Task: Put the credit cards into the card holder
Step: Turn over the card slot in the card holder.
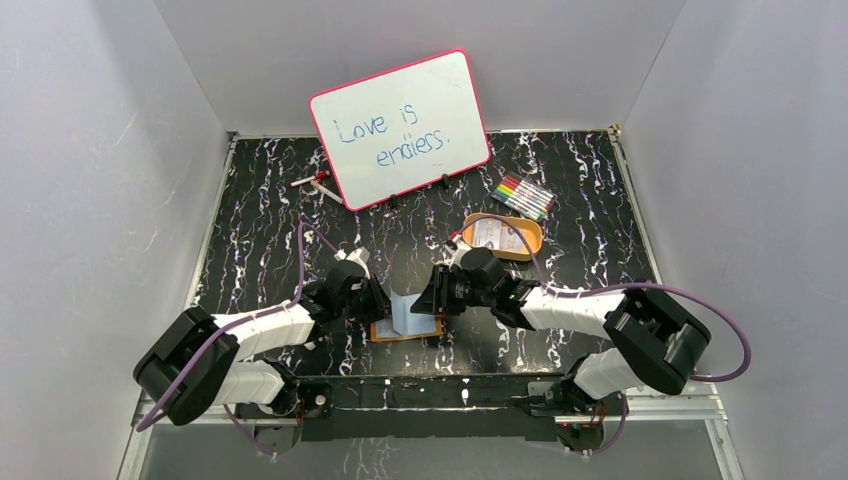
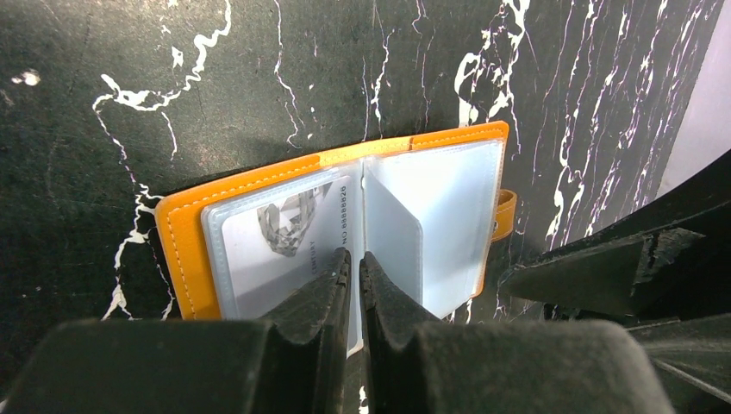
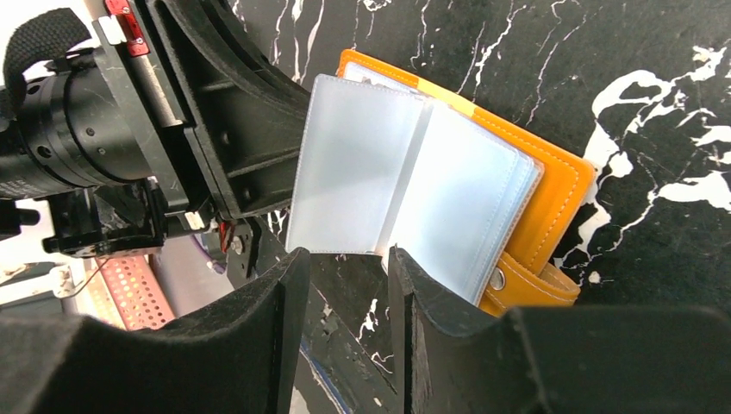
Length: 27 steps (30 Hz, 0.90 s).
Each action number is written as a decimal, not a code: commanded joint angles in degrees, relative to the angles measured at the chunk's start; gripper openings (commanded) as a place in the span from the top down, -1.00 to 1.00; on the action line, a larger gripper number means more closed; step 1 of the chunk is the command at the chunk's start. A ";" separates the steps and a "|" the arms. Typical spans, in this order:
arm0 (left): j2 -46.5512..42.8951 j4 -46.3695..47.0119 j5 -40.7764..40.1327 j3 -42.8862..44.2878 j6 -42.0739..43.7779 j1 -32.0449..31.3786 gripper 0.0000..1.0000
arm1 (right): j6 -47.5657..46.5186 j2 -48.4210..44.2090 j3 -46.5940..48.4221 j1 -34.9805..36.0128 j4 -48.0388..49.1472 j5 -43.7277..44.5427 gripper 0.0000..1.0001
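The orange card holder (image 1: 407, 328) lies open on the table between both grippers. In the left wrist view its left sleeve holds a pale credit card (image 2: 276, 233) with faint print. My left gripper (image 2: 353, 259) is shut on one clear plastic sleeve (image 3: 353, 168) and holds it upright. My right gripper (image 3: 345, 259) is open and empty, its fingertips just short of that sleeve's lower edge. The holder's snap strap (image 3: 526, 289) shows beside the right finger. More pale cards (image 1: 490, 232) lie in the orange oval tray (image 1: 528, 245) behind the right arm.
A pink-rimmed whiteboard (image 1: 400, 128) stands at the back. Coloured markers (image 1: 522, 197) lie at the back right, and a loose pen (image 1: 315, 182) lies left of the board. The two grippers (image 1: 405, 292) are close together over the holder.
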 commanded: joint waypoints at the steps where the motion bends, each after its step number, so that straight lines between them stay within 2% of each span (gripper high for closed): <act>1: -0.60 -1.59 -0.65 -0.45 0.54 -0.05 0.85 | -2.80 -2.27 3.31 0.54 -1.26 2.79 0.08; 5: -1.29 -2.12 -1.13 -0.68 0.52 -0.02 0.85 | -5.24 -1.93 6.25 0.77 -4.41 2.14 0.10; 13: -2.78 -4.06 -2.59 -0.39 0.65 -0.06 0.84 | -5.70 8.20 11.31 1.63 -3.89 -5.18 0.33; 18: -4.45 -6.50 -3.44 0.05 0.78 -0.02 0.84 | -5.35 12.10 11.94 1.88 -4.22 -6.03 0.36; 22: -9.19 -11.68 -6.13 0.75 0.63 -0.07 0.83 | -5.26 14.24 12.03 1.88 -6.51 -4.69 0.37; 27: -18.03 -23.29 -11.67 4.29 1.52 -0.07 0.82 | -4.56 14.71 11.12 1.91 -6.75 -3.43 0.38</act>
